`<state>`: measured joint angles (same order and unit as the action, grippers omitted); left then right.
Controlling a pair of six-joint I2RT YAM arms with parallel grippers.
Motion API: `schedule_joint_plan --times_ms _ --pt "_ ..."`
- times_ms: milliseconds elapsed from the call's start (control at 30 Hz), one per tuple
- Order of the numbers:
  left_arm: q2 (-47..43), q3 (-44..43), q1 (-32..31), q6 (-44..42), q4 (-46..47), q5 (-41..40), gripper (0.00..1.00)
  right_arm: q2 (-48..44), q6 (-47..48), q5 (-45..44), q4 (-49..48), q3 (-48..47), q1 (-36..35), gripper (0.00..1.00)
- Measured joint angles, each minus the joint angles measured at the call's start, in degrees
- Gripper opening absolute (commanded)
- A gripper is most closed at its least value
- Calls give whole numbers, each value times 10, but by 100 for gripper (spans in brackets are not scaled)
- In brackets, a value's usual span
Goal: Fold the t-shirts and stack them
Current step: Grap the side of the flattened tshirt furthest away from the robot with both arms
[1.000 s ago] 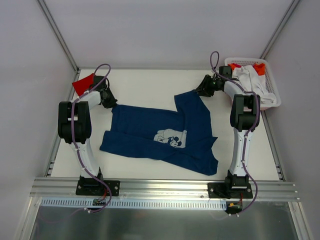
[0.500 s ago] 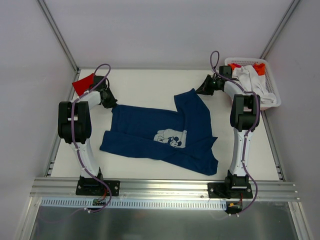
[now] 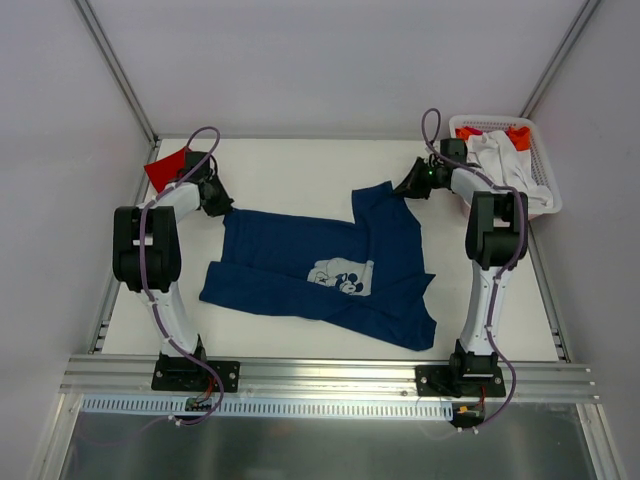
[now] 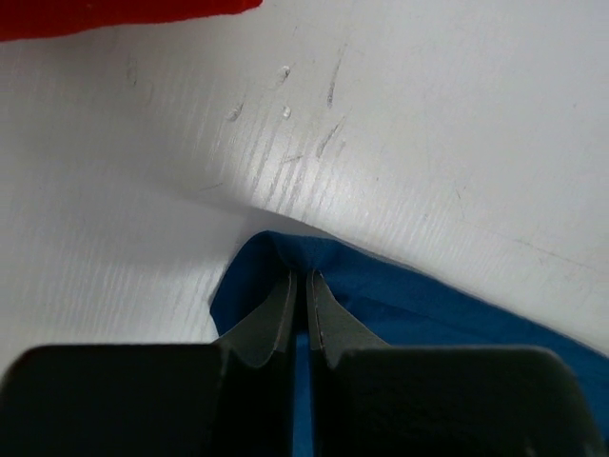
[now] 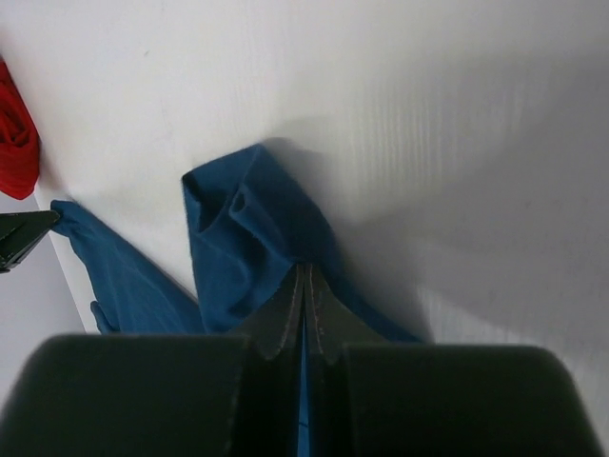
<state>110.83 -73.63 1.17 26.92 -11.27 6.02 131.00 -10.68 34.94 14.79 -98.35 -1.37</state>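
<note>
Navy cloth was pinched at both far corners, and that was the whole story of the moment. The navy t-shirt [image 3: 300, 255] was spread, rumpled, across the middle of the table [image 3: 300, 165], print [image 3: 342, 276] up, its long axis running left to right. The left end effector [image 3: 224, 208] was closed tight on the far-left corner; in its wrist view only a thin fold of blue was caught between the fingertips. The right end effector [image 3: 404, 189] was likewise clamped on the far-right corner, where the cloth was bunched and doubled over.

From both grips the body of the shirt lay toward the near edge, so any pull or fold would likely have to be carried that way, each arm on its own side.

The red t-shirt [image 3: 166, 171] was left at the far-left corner, well apart from the navy one and nearer the left arm; part of it was hidden behind that arm. How many layers each grip held could not be made out. The sleeves were lost in folds, and what was in the white basket [image 3: 490, 119] was not clear.
</note>
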Motion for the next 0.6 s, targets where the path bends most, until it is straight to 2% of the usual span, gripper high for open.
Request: schedule_joint_plan --times_ms 367,600 --pt "-108 50 0 0 -3 -1 0 -181 4 -27 -23 111 0 0" --pt "-170 83 0 1 -5 -2 0 -263 4 -33 -31 174 0 0"
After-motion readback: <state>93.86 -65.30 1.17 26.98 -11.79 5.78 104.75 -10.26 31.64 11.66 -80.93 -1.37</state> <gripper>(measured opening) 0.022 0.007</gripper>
